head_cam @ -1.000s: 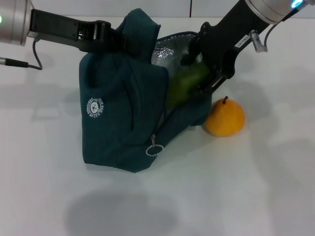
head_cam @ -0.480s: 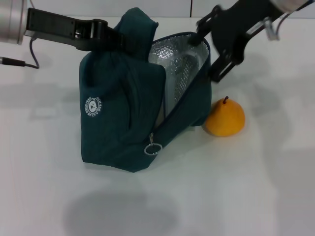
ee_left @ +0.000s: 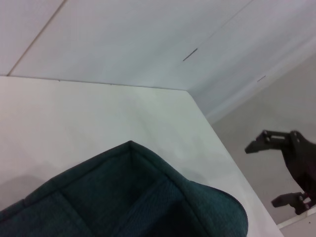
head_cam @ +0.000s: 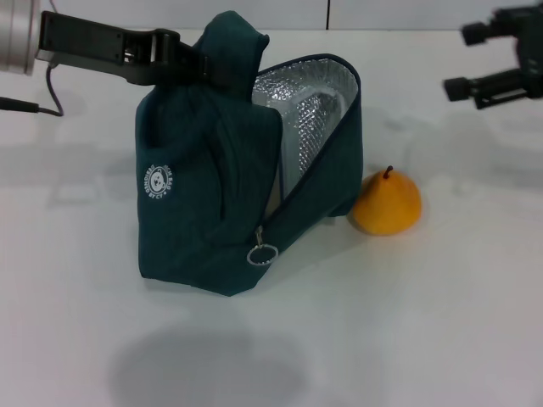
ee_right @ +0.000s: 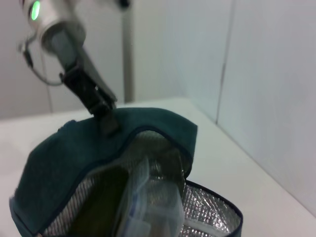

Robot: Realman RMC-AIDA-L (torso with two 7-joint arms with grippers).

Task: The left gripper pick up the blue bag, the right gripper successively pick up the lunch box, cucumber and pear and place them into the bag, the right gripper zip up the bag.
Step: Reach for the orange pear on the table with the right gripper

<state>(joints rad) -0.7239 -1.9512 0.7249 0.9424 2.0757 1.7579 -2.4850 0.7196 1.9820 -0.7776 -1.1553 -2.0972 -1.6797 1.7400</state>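
The blue bag (head_cam: 204,186) stands at the table's middle, its silver-lined mouth open toward the right. My left gripper (head_cam: 197,66) is shut on the bag's top flap and holds it up; it also shows in the right wrist view (ee_right: 104,120). My right gripper (head_cam: 467,61) is open and empty, high at the far right, apart from the bag; it also shows in the left wrist view (ee_left: 270,173). The yellow pear (head_cam: 388,203) sits on the table against the bag's right side. In the right wrist view the clear lunch box (ee_right: 150,200) and a dark green cucumber (ee_right: 96,200) lie inside the bag (ee_right: 69,148).
A metal zipper ring (head_cam: 264,253) hangs at the bag's front lower seam. The white table (head_cam: 407,322) stretches in front of and beside the bag. A wall runs behind the table's far edge.
My right gripper has pulled out of the bag's mouth and moved up and to the right, empty. The cucumber it held stayed in the bag. The bag and left gripper held still.
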